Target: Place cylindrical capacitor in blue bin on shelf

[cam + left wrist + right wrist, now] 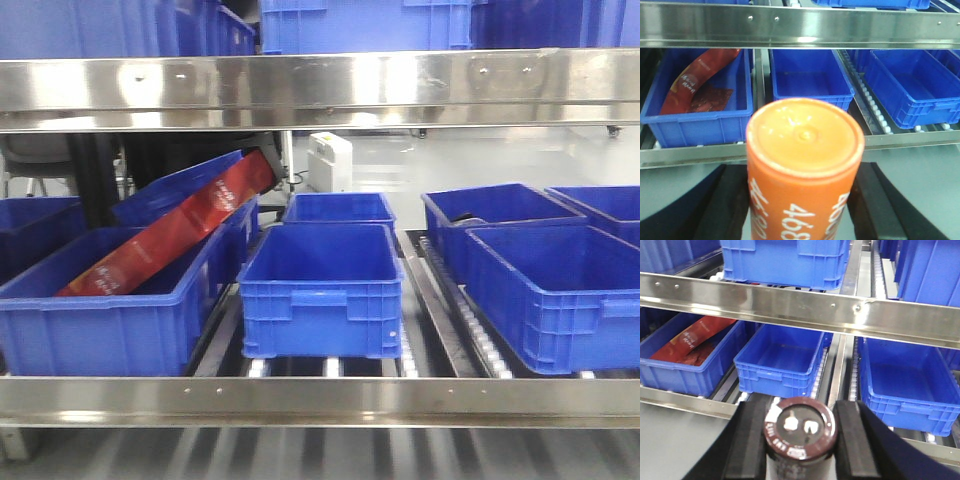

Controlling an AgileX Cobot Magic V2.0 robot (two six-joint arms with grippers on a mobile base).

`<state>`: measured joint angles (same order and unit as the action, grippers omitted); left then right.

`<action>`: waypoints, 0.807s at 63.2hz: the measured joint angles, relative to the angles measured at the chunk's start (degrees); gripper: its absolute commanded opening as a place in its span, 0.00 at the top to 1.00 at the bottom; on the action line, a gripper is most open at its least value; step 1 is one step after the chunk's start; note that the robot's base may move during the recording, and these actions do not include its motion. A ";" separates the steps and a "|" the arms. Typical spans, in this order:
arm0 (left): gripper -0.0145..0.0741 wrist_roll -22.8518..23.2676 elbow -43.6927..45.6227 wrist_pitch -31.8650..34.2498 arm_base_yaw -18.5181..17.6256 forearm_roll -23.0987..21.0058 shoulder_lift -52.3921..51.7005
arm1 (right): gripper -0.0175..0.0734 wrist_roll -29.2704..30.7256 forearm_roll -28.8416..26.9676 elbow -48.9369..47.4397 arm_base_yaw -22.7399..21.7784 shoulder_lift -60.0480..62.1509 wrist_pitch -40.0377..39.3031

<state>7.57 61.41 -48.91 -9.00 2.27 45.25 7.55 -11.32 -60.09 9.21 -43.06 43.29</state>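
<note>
Capacitor (800,430): small, black and round, with white marks on its side and pale spots on its dark top. I see it close up in the right wrist view. It stands upright in the right gripper (801,452), out in front of the shelf (800,307) and not in any bin.
Right gripper: clamped on the capacitor, with one black finger (752,445) tight on each side.
Left gripper (802,210): clamped on the orange cylinder (805,160), with a black finger (725,205) on each side of it.
Orange cylinder: big and upright, with white numbers "468" on its side. It fills the low middle of the left wrist view, and it too is in front of the shelf.
Shelf: shiny steel, with a wide bright front rail (320,402) and an upper rail (320,88) above it. Rollers (480,345) run between the bins.
Middle blue bin (320,290): it sits at the front of the shelf. In the right wrist view it is straight ahead of the capacitor, past the front rail. I can see its blue floor.
Left blue bin (100,310): just beside the middle blue bin.
Red box (170,235): long and flat. It leans tilted in the left blue bin, with its high end poking up over the back rim.
Right blue bins (560,290): these are on the right side of the shelf, past the rollers, one behind the other.
Top blue bins (340,25): these stand above the upper rail.
</note>
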 measured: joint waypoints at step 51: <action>0.96 0.00 0.00 0.00 0.00 0.00 0.00 | 0.98 0.00 0.00 0.00 0.00 0.00 0.00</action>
<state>7.57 61.41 -48.91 -9.00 2.27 45.25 7.55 -11.32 -60.09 9.21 -43.06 43.29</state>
